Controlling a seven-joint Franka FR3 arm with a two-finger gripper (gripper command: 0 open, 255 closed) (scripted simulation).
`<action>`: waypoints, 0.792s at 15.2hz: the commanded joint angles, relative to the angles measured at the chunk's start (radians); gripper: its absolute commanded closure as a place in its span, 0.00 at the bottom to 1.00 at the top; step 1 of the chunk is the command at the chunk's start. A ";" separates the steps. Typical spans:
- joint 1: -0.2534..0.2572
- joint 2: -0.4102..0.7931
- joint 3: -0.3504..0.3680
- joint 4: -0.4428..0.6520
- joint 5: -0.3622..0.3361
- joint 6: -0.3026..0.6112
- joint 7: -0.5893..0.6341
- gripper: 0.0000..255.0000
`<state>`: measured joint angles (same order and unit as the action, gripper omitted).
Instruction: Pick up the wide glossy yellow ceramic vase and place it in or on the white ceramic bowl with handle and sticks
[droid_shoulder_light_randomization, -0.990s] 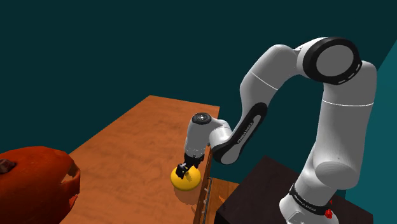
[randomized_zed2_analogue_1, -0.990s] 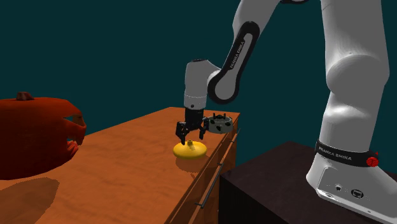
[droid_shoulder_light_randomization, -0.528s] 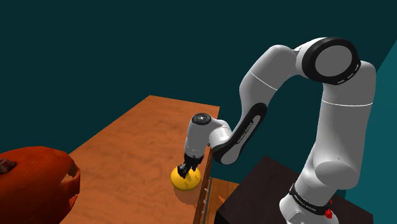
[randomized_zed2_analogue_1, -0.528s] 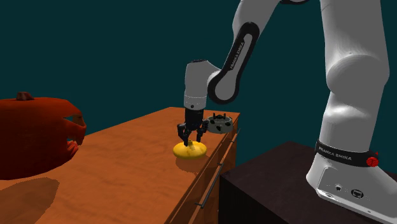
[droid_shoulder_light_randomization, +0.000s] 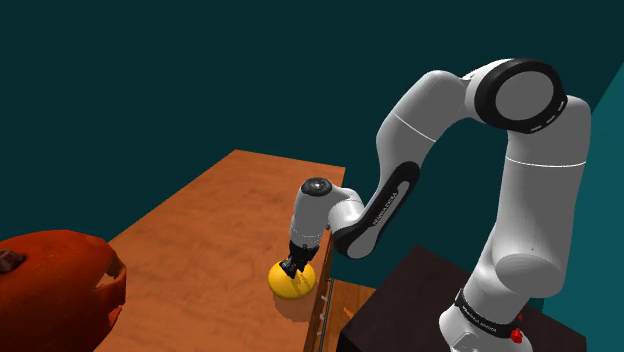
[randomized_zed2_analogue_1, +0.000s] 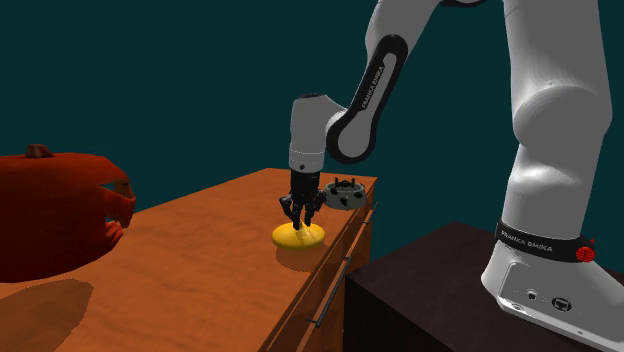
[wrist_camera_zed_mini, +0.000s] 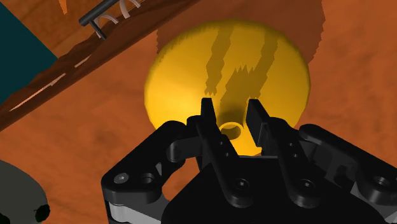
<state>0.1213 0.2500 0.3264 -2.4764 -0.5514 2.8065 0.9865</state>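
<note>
The wide, flat yellow vase (droid_shoulder_light_randomization: 290, 284) (randomized_zed2_analogue_1: 298, 237) (wrist_camera_zed_mini: 191, 70) sits on the wooden top near its edge by the stand. My gripper (droid_shoulder_light_randomization: 291, 267) (randomized_zed2_analogue_1: 301, 212) (wrist_camera_zed_mini: 230, 105) points straight down over it, and its black fingers are shut on the vase's narrow neck in the middle. The vase's base rests on the wood. A small grey bowl with dark sticks (randomized_zed2_analogue_1: 345, 192) stands just behind the vase at the top's far corner; a grey rim of it (wrist_camera_zed_mini: 18, 191) shows beside the hand in the wrist view.
A big red-orange rounded object (droid_shoulder_light_randomization: 50, 282) (randomized_zed2_analogue_1: 55, 212) lies at the other end of the wooden top (droid_shoulder_light_randomization: 215, 215) (randomized_zed2_analogue_1: 200, 250). A metal drawer handle (droid_shoulder_light_randomization: 326, 312) (randomized_zed2_analogue_1: 336, 290) runs below the top's edge. The dark stand (randomized_zed2_analogue_1: 430, 295) is close beside it.
The fingers have come together from wide open onto the vase's neck. The arm and the vase have stayed in place.
</note>
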 joint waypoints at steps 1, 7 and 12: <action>0.000 0.001 -0.001 0.000 0.000 0.000 0.000 1.00; -0.044 -0.089 0.065 -0.016 0.129 -0.061 -0.103 1.00; -0.063 -0.162 0.101 -0.021 0.233 -0.116 -0.185 1.00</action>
<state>0.0599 0.1028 0.4201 -2.4946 -0.3378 2.7005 0.8138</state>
